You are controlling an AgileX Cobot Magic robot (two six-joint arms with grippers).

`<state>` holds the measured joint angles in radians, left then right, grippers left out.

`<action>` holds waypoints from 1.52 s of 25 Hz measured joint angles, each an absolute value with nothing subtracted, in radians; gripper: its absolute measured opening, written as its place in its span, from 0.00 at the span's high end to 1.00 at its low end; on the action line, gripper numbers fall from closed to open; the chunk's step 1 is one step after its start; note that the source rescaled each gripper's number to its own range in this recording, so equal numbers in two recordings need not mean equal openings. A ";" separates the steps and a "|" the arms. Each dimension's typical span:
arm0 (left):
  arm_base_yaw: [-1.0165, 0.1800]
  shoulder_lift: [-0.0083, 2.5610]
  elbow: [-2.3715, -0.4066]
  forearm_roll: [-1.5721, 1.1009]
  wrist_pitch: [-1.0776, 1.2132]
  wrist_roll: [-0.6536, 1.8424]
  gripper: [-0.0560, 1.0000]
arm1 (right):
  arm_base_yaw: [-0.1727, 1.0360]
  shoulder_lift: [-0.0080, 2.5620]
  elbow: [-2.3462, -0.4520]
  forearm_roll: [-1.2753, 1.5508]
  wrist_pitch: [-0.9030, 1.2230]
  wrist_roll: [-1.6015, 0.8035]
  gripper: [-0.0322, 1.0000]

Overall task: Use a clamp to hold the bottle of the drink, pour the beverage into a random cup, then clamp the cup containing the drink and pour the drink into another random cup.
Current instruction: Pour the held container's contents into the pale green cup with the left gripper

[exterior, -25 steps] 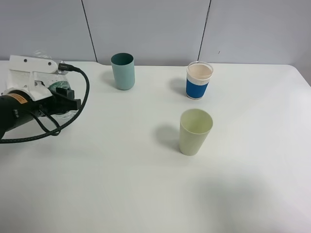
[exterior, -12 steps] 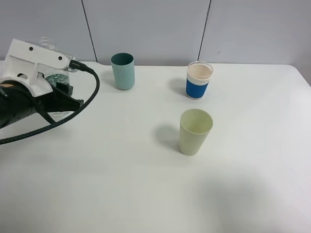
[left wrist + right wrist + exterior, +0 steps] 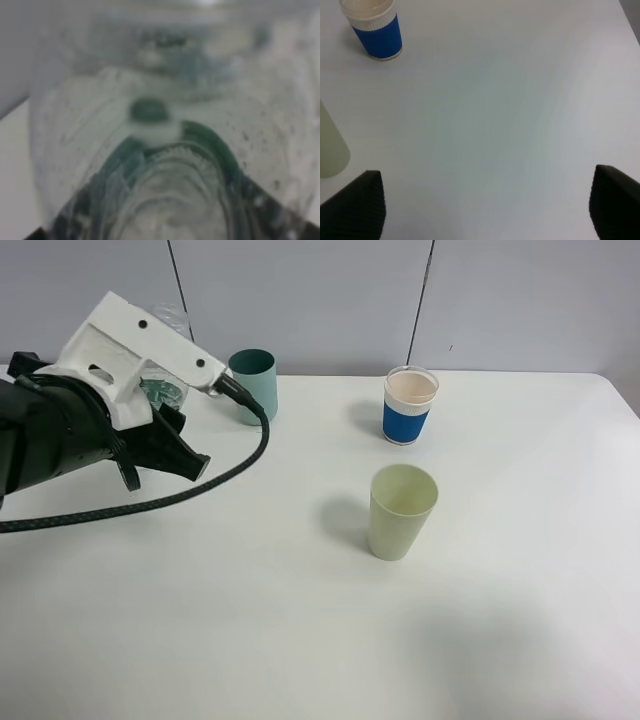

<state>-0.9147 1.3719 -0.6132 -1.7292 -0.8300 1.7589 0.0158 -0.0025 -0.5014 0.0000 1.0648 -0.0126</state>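
Raised since the earlier frame, left gripper (image 3: 165, 435) is clamped tight on the bottle (image 3: 162, 390), seemingly clear of the tabletop's (image 3: 300, 640) far-left corner; pouring into the yellow-green tumbler (image 3: 402, 512) comes next. Right gripper (image 3: 490, 200) gapes, empty.

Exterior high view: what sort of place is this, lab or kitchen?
Most likely a robot lab bench, not a kitchen: white table, plain grey wall panels, and a cabled robot arm near a teal cup, a blue-banded cup and a yellow-green tumbler.
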 joint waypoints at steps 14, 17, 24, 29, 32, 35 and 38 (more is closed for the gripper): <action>-0.979 1.605 -0.743 -1.750 -0.864 1.894 0.92 | 0.016 -0.003 -0.501 0.000 1.065 -0.013 0.47; -0.995 1.648 -0.781 -1.750 -0.867 1.943 0.92 | 0.016 -0.003 -0.501 0.000 1.065 -0.013 0.47; -1.041 1.736 -0.876 -1.750 -0.890 2.060 0.92 | 0.016 -0.003 -0.501 0.000 1.065 -0.013 0.47; -1.065 1.794 -0.936 -1.750 -0.906 2.129 0.92 | 0.016 -0.003 -0.501 0.000 1.065 -0.013 0.47; -1.073 1.820 -0.958 -1.750 -0.915 2.166 0.92 | 0.016 -0.003 -0.501 0.000 1.065 -0.013 0.47; -1.085 1.843 -0.959 -1.750 -0.918 2.202 0.92 | 0.016 -0.003 -0.501 0.000 1.065 -0.013 0.47; -1.095 1.870 -0.959 -1.750 -0.920 2.218 0.92 | 0.016 -0.003 -0.501 0.000 1.065 -0.013 0.47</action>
